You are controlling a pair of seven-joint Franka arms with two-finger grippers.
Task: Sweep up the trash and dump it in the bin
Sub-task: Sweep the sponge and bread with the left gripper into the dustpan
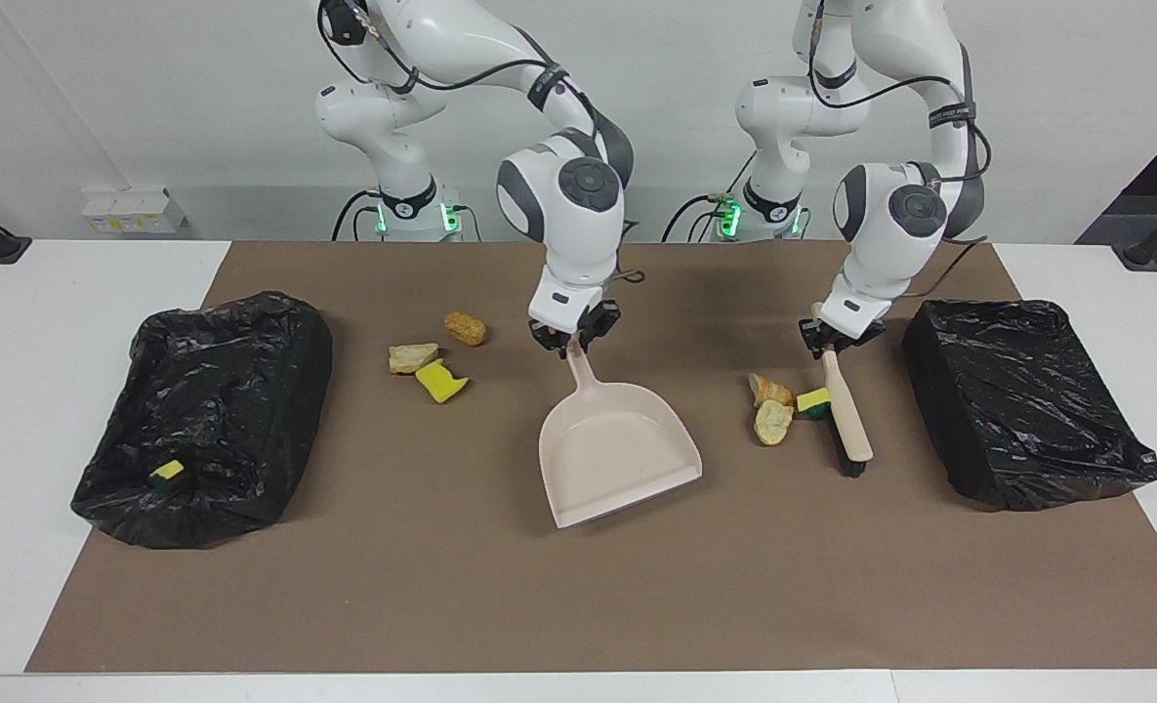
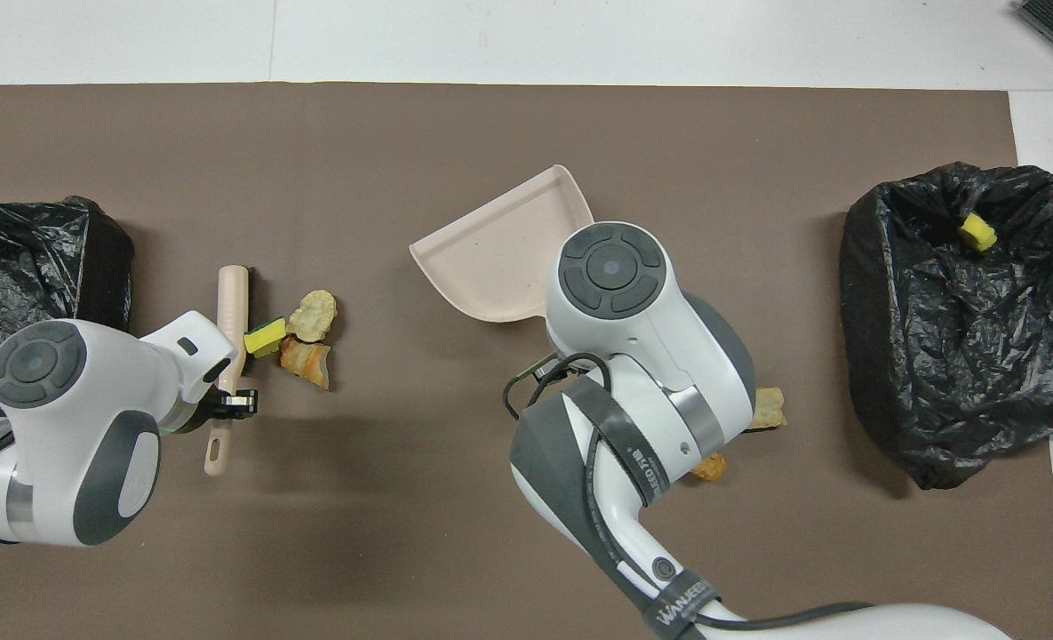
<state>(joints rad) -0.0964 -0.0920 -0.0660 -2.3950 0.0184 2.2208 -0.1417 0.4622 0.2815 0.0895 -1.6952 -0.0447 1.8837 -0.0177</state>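
The dustpan (image 1: 617,449) is held above the middle of the mat (image 1: 500,605) on the tabletop (image 1: 12,391). A bin (image 1: 1022,400) is at the left arm's end, with the brush (image 1: 847,410) and some trash (image 1: 773,420) beside it. Another bin (image 1: 207,410) is at the right arm's end, with more trash (image 1: 436,381) near it and one scrap (image 1: 166,473) inside.
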